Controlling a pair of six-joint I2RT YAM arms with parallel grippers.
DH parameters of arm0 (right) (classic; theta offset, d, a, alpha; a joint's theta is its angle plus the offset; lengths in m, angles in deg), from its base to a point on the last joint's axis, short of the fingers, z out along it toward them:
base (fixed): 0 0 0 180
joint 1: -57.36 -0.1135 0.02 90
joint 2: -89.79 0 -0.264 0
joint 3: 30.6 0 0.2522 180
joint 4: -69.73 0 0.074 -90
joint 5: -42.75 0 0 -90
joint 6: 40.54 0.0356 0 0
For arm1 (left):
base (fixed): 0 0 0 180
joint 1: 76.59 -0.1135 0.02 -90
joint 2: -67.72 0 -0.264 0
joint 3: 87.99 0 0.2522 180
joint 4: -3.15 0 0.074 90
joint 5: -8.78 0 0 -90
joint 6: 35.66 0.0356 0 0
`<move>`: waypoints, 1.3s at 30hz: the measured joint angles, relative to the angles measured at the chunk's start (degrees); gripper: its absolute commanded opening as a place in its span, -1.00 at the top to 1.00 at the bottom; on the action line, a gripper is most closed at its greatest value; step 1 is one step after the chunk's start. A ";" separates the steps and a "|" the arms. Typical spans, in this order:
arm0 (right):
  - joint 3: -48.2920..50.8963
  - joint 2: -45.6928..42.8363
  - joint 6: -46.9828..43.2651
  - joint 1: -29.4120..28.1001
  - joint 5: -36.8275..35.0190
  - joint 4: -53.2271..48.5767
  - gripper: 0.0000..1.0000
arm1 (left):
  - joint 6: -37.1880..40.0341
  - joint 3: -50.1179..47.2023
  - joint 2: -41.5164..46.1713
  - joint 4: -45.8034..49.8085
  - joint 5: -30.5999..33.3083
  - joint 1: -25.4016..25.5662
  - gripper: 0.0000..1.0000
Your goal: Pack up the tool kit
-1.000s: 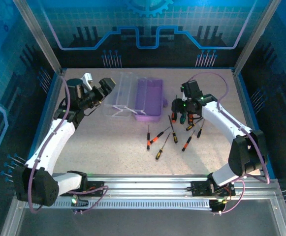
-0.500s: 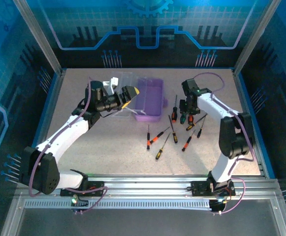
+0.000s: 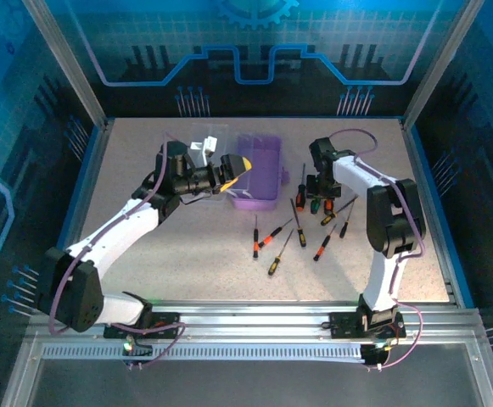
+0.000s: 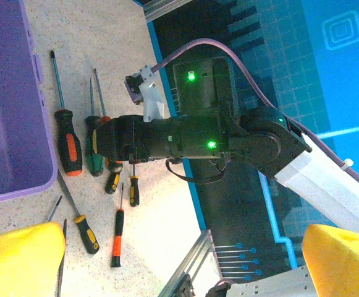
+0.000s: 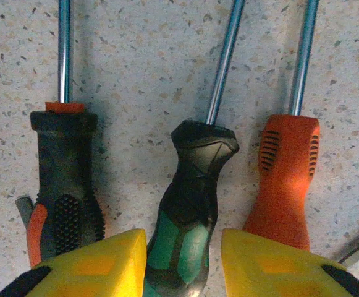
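The small rectangular purple plastic case [image 3: 261, 161] lies open-topped at about 12 o'clock on the speckled worktop [image 3: 178, 254]. Nothing can be made out inside it. The thin-shafted screwdrivers [image 3: 282, 253] are scattered on the worktop from 3 o'clock to 6 o'clock of the case, none of them touching it.

The right gripper [image 5: 183, 266] is lowered over the cluster at 3 o'clock of the case. Its jaws are set about one handle apart, around the green-and-black-handled screwdriver [image 5: 191, 204], which lies flat. A thin dark gap is seen on one side of the handle, so it is judged to be bracketed and not yet clamped. The left gripper [image 3: 233, 167] is held at 9 o'clock of the case, spread wide, with nothing between its yellow pads [image 4: 18, 260].

The step in hand is judged to be the pick of the green-handled tool. The black-and-orange-handled screwdriver [image 5: 62, 179] and the orange-handled screwdriver [image 5: 284, 179] lie just beside it, one on each side. The jaws should therefore be closed squarely on the thick part of the handle. The lift should be made straight up, so that neither neighbour is dragged or rolled. The shaft is best turned along the long side of the case before release. The left gripper could be used to steady the case wall, provided the opening is kept clear.
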 measured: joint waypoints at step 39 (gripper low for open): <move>-3.65 4.50 0.81 -0.94 2.08 -1.53 0.47 | 0.24 0.00 -0.70 0.11 -0.74 0.13 -0.98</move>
